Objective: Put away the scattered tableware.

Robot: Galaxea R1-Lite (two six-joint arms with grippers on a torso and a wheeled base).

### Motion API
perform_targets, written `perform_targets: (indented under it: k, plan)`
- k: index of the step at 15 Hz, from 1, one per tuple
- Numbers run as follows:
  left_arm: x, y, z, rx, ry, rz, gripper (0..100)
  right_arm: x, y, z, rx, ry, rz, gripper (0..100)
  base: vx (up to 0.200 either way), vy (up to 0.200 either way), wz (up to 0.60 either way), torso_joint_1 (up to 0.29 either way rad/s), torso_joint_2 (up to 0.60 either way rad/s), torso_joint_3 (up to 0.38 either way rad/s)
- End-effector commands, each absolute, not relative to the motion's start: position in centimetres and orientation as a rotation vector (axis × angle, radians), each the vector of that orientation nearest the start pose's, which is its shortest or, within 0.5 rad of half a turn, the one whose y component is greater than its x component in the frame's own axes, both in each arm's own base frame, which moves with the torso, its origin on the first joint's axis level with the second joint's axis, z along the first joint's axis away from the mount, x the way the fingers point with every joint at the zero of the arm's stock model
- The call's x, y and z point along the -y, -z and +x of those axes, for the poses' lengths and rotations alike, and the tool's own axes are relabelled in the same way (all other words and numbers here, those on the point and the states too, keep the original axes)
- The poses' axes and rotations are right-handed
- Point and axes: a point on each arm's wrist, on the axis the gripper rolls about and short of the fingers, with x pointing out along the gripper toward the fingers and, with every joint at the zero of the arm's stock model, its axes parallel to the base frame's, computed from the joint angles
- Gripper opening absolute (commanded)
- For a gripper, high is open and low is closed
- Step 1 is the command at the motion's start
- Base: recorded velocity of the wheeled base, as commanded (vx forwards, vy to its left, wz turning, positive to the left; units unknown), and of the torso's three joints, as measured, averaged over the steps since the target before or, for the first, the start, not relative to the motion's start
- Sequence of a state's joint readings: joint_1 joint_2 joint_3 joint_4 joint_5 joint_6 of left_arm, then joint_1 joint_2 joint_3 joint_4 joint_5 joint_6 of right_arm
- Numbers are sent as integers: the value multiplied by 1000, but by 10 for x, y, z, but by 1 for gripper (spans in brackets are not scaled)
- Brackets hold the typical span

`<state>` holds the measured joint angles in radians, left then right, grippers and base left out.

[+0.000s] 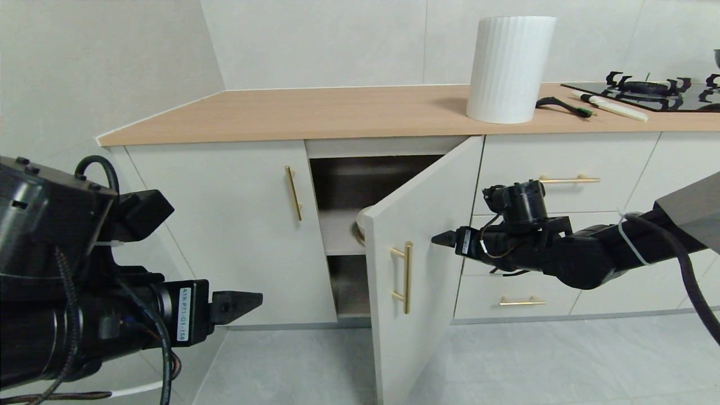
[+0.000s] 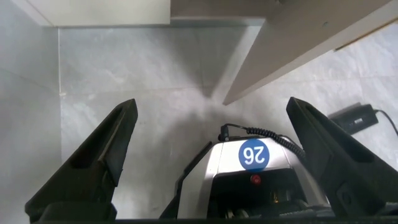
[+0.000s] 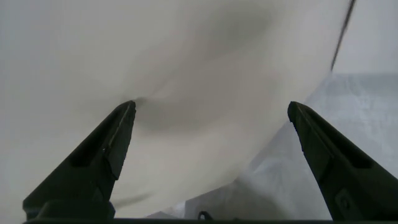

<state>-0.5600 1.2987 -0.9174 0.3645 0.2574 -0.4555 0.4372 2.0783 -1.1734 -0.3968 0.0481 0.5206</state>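
White cupboard (image 1: 332, 230) open, a pale round dish (image 1: 360, 224) on its shelf.
Right gripper (image 1: 440, 239), fingers spread wide, sits at the outer face of the gold-handled white door (image 1: 419, 214), the dish behind it; left gripper (image 1: 250, 302) gapes wide too.

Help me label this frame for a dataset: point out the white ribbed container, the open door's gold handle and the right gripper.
white ribbed container (image 1: 509, 67): head view, middle of its side.
gold handle (image 1: 408, 277): head view, middle of the bar.
right gripper (image 1: 440, 239): head view, at its fingertips.
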Motion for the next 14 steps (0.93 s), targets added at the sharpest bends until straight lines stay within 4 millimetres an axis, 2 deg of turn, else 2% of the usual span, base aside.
perform_targets:
  k: [1, 7, 9, 14]
  plan:
    - [93, -224, 159, -734, 124, -136, 100, -172, -121, 363, -616, -335, 398, 100, 0, 0, 0, 0, 0, 0]
    - [94, -224, 160, -738, 123, -134, 100, -181, -119, 364, -618, -340, 411, 100, 0, 0, 0, 0, 0, 0]
    - [94, -223, 161, -742, 122, -133, 100, -194, -112, 380, -559, -274, 486, 100, 0, 0, 0, 0, 0, 0]
    - [94, -223, 161, -742, 122, -133, 100, -208, -94, 413, -465, -141, 561, 100, 0, 0, 0, 0, 0, 0]
